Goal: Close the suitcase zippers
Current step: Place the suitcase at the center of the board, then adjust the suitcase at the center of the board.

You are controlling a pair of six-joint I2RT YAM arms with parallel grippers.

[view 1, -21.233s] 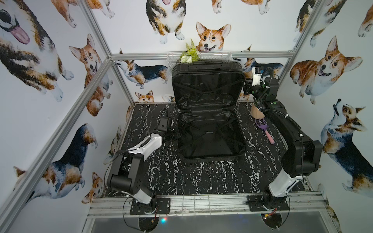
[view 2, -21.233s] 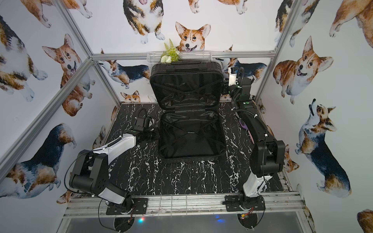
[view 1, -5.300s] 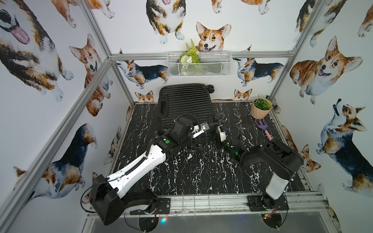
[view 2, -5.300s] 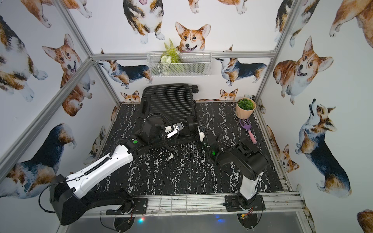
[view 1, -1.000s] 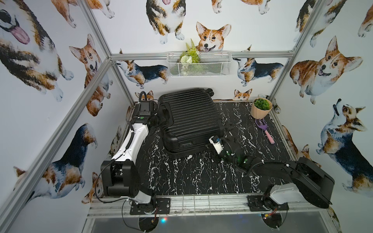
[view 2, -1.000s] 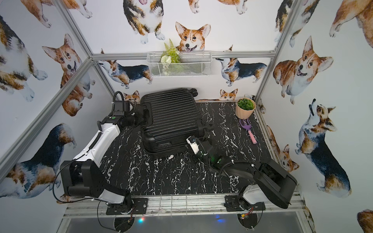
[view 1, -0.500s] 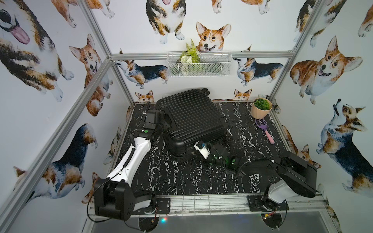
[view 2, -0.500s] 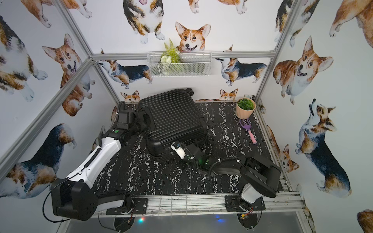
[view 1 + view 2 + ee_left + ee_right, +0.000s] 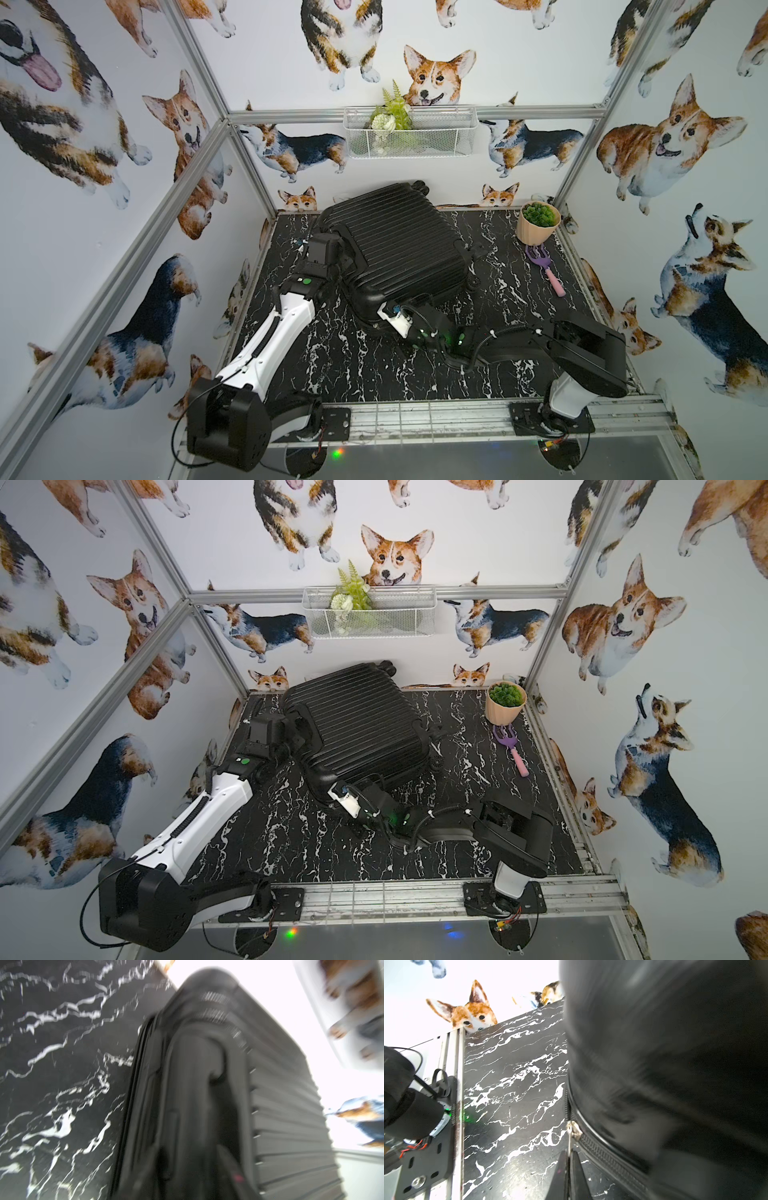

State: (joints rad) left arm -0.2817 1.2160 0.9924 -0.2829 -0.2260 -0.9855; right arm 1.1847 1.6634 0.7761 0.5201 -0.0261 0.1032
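The black ribbed suitcase lies shut and skewed on the marble table. My right gripper sits low at the suitcase's near corner, shut on the thin metal pull of a zipper slider. The zippers' track runs from that slider along the rim. My left gripper is against the suitcase's left side. In the blurred left wrist view its dark fingers stand apart on either side of the side handle.
A potted plant and a purple and pink hand fork sit at the back right of the table. A wire basket hangs on the back wall. The left arm's base is at the table's front edge.
The suitcase has turned further, its near corner swinging toward the front. My right gripper moved left with the zipper pull. My left gripper slid forward along the left side and opened.
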